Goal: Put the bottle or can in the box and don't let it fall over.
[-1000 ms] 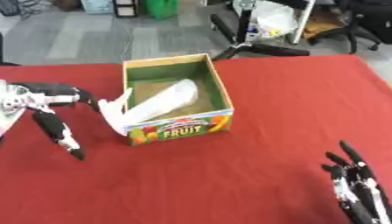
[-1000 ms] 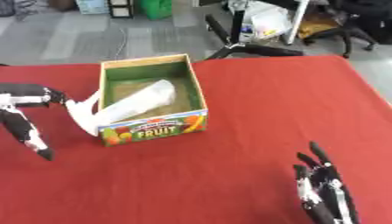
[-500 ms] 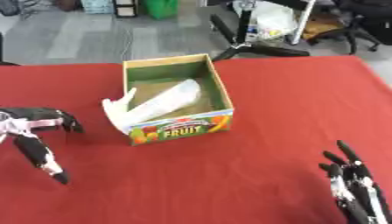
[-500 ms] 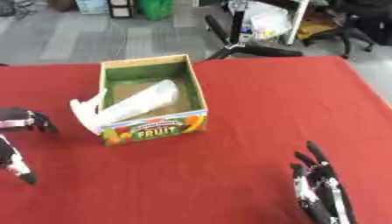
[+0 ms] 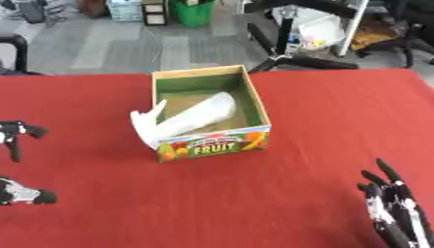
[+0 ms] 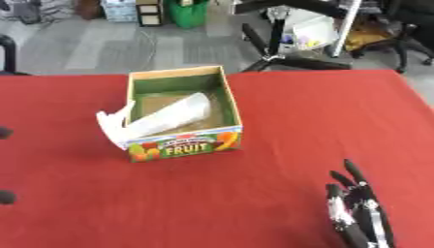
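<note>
Box (image 5: pixel 212 143) on the table (image 5: pixel 322 121) left of centre, bottle (image 5: pixel 191 118) lying tilted inside it, apparently resting over the box's left wall, left hand (image 5: pixel 15 138) at the near left edge, right hand (image 5: pixel 394 210) near right corner.

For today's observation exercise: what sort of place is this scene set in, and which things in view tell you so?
Probably an office or lab workspace: a red-covered table stands on grey flooring, with black office chairs and a green bin beyond it.

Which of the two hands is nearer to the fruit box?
The left hand, at the left edge, is farther from the fruit box. The right hand hovers open in the lower right corner, nearer to it.
</note>
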`<state>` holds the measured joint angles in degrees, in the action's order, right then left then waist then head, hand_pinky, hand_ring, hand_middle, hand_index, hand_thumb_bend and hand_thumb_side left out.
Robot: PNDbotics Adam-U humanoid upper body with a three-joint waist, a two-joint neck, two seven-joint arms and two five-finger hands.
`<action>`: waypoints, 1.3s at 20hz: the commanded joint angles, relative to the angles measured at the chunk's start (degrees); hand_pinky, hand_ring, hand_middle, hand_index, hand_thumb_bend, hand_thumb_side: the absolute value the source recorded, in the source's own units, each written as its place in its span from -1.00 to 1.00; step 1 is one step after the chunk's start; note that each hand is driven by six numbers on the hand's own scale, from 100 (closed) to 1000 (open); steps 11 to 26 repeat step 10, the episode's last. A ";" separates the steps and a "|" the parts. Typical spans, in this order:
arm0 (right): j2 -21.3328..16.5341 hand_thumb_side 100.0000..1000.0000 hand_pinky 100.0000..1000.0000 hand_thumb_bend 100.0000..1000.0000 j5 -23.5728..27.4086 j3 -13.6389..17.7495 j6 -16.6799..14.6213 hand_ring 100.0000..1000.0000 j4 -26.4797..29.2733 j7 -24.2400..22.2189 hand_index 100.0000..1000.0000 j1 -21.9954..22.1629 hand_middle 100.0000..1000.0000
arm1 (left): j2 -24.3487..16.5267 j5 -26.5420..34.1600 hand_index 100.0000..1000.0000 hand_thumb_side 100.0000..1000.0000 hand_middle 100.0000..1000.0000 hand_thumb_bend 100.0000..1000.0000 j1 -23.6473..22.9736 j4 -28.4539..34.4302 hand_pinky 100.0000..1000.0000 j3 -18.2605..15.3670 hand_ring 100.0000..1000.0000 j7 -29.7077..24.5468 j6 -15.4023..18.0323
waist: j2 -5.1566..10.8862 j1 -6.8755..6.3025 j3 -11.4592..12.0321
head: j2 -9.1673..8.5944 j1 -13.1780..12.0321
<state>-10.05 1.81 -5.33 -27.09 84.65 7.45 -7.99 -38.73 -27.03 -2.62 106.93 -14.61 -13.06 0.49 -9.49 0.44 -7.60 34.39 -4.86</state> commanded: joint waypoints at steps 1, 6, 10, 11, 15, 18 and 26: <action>-1.31 -0.18 0.56 -1.00 -0.45 0.50 -0.08 0.76 0.53 0.56 0.89 0.08 1.00 | 6.53 1.78 0.67 0.30 0.34 0.72 -2.97 5.30 0.62 -3.92 -0.26 9.19 -1.82 | 1.15 -0.31 0.53 | 0.49 0.52; -1.64 -0.18 0.56 -1.00 -0.74 1.05 -0.07 0.76 0.31 1.13 0.89 1.09 1.00 | 17.24 6.26 0.67 0.24 0.26 0.47 -6.26 7.47 0.60 -4.81 -0.29 22.71 -2.36 | 2.17 -0.46 1.96 | 1.75 1.32; -1.61 -0.18 0.56 -1.00 -0.87 1.09 -0.05 0.76 0.26 1.30 0.89 1.39 1.00 | 21.97 10.66 0.65 0.17 0.22 0.35 -4.89 5.33 0.59 -3.43 -0.30 30.72 -1.05 | 2.58 -0.15 2.47 | 2.24 1.01; -1.61 -0.18 0.56 -1.00 -0.87 1.09 -0.05 0.76 0.26 1.30 0.89 1.39 1.00 | 21.97 10.66 0.65 0.17 0.22 0.35 -4.89 5.33 0.59 -3.43 -0.30 30.72 -1.05 | 2.58 -0.15 2.47 | 2.24 1.01; -1.61 -0.18 0.56 -1.00 -0.87 1.09 -0.05 0.76 0.26 1.30 0.89 1.39 1.00 | 21.97 10.66 0.65 0.17 0.22 0.35 -4.89 5.33 0.59 -3.43 -0.30 30.72 -1.05 | 2.58 -0.15 2.47 | 2.24 1.01; -1.61 -0.18 0.56 -1.00 -0.87 1.09 -0.05 0.76 0.26 1.30 0.89 1.39 1.00 | 21.97 10.66 0.65 0.17 0.22 0.35 -4.89 5.33 0.59 -3.43 -0.30 30.72 -1.05 | 2.58 -0.15 2.47 | 2.24 1.01; -1.61 -0.18 0.56 -1.00 -0.87 1.09 -0.05 0.76 0.26 1.30 0.89 1.39 1.00 | 21.97 10.66 0.65 0.17 0.22 0.35 -4.89 5.33 0.59 -3.43 -0.30 30.72 -1.05 | 2.58 -0.15 2.47 | 2.24 1.01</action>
